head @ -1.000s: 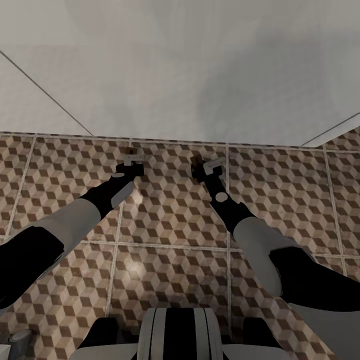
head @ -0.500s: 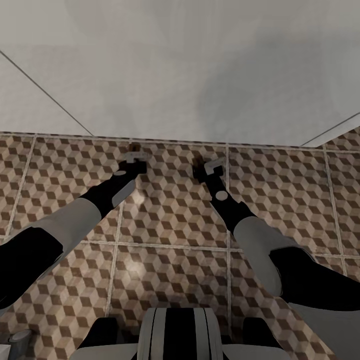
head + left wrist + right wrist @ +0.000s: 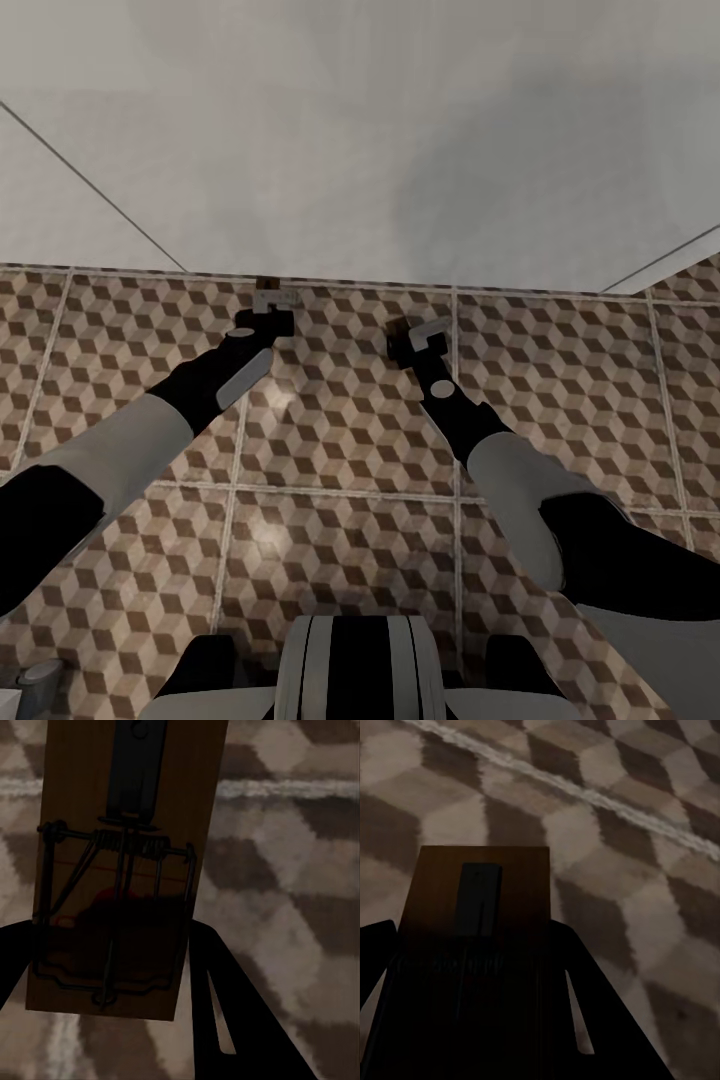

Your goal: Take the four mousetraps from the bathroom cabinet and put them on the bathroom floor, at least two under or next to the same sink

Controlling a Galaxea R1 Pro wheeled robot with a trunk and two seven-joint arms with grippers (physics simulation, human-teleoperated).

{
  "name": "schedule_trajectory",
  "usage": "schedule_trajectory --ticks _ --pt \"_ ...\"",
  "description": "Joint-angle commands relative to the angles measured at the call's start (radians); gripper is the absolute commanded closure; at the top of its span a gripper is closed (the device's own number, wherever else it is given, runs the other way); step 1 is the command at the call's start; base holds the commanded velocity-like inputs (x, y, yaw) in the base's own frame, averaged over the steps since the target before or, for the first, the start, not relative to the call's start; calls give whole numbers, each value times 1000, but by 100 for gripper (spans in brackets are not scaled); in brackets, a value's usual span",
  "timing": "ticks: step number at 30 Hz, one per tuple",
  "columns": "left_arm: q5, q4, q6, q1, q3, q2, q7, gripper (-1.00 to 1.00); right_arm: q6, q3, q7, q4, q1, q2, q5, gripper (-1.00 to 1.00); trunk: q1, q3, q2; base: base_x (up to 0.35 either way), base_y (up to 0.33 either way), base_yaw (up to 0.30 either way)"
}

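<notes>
My left gripper is shut on a mousetrap, a brown wooden board with dark wire parts, held low over the bathroom floor. Its brown tip reaches the edge of a white surface. In the left wrist view the board sits between the two dark fingers. To its right, my right gripper is shut on a second mousetrap, also just above the cube-patterned tiles. The cabinet is out of view. I cannot tell whether the white surface is the bathroom sink.
A large white surface with thin diagonal lines borders the tiles along the far side. My own base shows at the near edge, with a small grey object at the near left. Patterned tiles spread out on both sides of the arms.
My left arm has reached forward, carrying its mousetrap up to the edge of the white surface. The right arm has barely moved.
</notes>
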Motion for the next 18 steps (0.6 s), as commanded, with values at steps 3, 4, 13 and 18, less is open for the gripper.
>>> schedule_trajectory --ticks 3,4,13,18 --pt "2 -13 9 1 -7 4 16 100 2 6 -8 2 0 0 7 100 0 -1 0 0 0 0" --pt "2 -15 10 2 -7 5 17 100 3 7 -8 2 0 0 7 100 0 -1 0 0 0 0" --pt "3 -20 12 2 -6 5 20 100 7 11 -8 3 0 0 7 100 0 -1 0 0 0 0" --pt "3 -21 12 2 -7 5 19 100 6 12 -8 3 0 0 7 100 0 -1 0 0 0 0"
